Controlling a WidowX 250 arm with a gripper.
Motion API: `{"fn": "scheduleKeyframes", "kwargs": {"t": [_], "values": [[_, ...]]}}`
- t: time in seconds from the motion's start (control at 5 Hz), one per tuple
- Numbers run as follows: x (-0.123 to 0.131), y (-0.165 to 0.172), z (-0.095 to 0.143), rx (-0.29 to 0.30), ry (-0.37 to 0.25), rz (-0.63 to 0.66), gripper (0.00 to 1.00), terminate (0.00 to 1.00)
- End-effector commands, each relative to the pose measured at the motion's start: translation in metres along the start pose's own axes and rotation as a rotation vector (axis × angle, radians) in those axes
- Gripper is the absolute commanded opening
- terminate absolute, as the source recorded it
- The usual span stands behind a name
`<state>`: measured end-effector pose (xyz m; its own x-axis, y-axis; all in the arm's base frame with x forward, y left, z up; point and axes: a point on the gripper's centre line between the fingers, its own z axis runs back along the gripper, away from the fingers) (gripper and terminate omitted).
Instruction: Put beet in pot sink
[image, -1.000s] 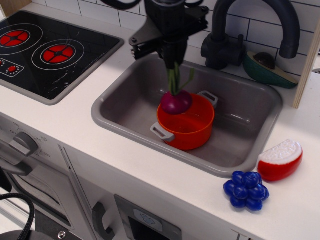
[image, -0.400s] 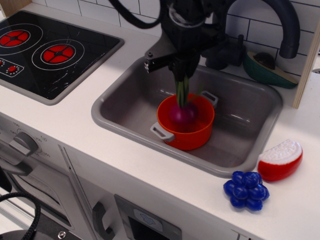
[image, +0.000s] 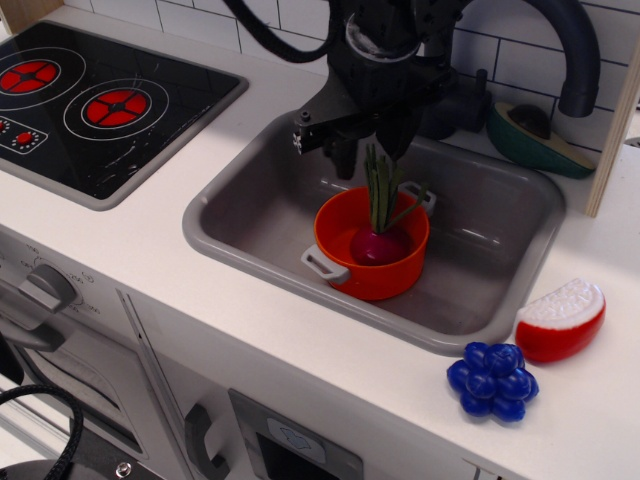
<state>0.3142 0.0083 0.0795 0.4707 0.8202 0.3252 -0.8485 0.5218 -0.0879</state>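
Note:
The beet (image: 377, 244) sits inside the orange pot (image: 350, 270), its magenta bulb on the pot's floor and its green stalks standing up. The pot stands in the grey sink (image: 240, 215), near the middle. My gripper (image: 372, 150) hangs just above the pot. Its dark fingers (image: 343, 157) are spread on either side of the stalk tips and do not pinch them. The gripper looks open and empty.
A dark faucet (image: 575, 60) arches over the back of the sink. A black stovetop (image: 100, 100) lies at the left. A red-and-white wedge (image: 560, 320) and a blue grape cluster (image: 493, 380) lie on the counter at the right. An avocado half (image: 535, 135) rests behind the sink.
The beet went from hanging over the pot to resting inside the pot. My gripper moved right, lowered it, then opened and let the stalks go.

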Motion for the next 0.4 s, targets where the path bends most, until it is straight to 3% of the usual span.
{"fn": "scheduleKeyframes", "kwargs": {"t": [0.0, 0.2], "values": [[0.018, -0.0073, 0.0294, -0.05, -0.032, 0.023, 1.0, 0.0], [0.018, -0.0073, 0.0294, -0.05, -0.032, 0.023, 1.0, 1.0]]}}
